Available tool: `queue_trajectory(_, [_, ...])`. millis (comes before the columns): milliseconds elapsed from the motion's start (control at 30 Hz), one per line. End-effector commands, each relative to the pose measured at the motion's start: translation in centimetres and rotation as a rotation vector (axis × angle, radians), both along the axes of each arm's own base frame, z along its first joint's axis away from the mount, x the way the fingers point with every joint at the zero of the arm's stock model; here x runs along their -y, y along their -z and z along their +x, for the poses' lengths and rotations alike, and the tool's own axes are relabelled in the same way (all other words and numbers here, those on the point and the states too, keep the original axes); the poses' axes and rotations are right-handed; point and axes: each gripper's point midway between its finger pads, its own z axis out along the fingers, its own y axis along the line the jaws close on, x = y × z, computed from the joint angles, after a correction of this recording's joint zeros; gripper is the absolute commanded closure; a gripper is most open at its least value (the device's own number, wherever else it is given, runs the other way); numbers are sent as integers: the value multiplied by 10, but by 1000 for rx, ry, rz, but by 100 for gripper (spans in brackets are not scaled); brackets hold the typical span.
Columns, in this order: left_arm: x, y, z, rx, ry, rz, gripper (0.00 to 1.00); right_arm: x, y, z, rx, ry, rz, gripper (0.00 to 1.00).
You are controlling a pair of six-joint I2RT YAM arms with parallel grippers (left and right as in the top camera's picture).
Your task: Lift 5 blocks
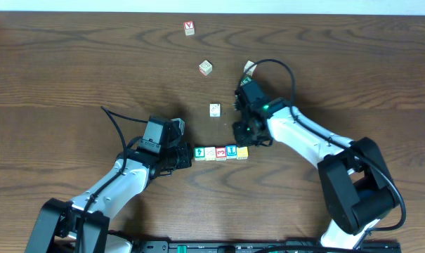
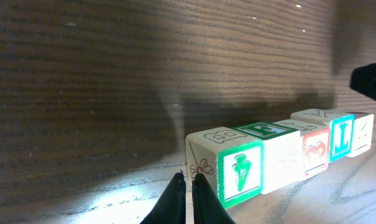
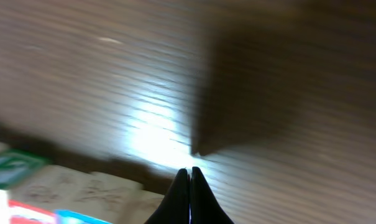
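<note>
Five blocks in one row, is that what you count?

— Yes, side by side and touching, just below the middle of the overhead frame on the table. From left to right: the green block, the cream block, the red block, the blue block and the yellow block.

Where do the pincers stand?

— One at each end. The left pincer has its fingers pressed together. Its tips are at the outer side face of the green block, touching it or all but, at the bottom centre of its wrist view. That face is cream with a small drawing; the face towards the camera shows a green 4.

And the right pincer?

— The right pincer is closed too, fingers together with nothing between them. Overhead it comes down at the yellow end of the row. Its wrist view is blurred, and the blocks show only as smears in the lower left corner.

Is the row off the table?

— No, it rests on the table.

Anything else on the table?

— A cube with a red V near the top edge and a pale cube below it. A white cube sits above the row, and a half-hidden cube lies by the right arm's cable. All are apart from the row.
</note>
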Motion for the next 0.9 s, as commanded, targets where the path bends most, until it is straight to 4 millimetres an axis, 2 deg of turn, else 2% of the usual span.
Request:
queue_trajectory(0, [-1,1,-2,-6,0,-3,92,29,-3,5,-7,115,-54,99])
queue_trajectory(100, [-1,1,-2,-6,0,-3,93,44,0,-4,-40,133,-117,99])
queue_trajectory(200, [-1,1,-2,-5,0,-3,93,52,1,-23,-113,127,-157,99])
queue_trajectory(400, [-1,1,-2,-5,0,-3,92,47,-1,-62,-259,80,-166,99])
queue_trajectory(467, [-1,1,-2,-6,0,-3,93,44,-2,-68,-277,68,-166,99])
queue_trajectory(500, [-1,1,-2,-6,0,-3,93,36,-3,-73,-297,56,-135,99])
queue_trajectory(667, [-1,1,-2,-6,0,-3,93,13,-4,-77,-311,26,-49,99])
queue_trajectory(867, [-1,1,-2,-8,0,-2,92,9,-4,-76,-300,31,-41,99])
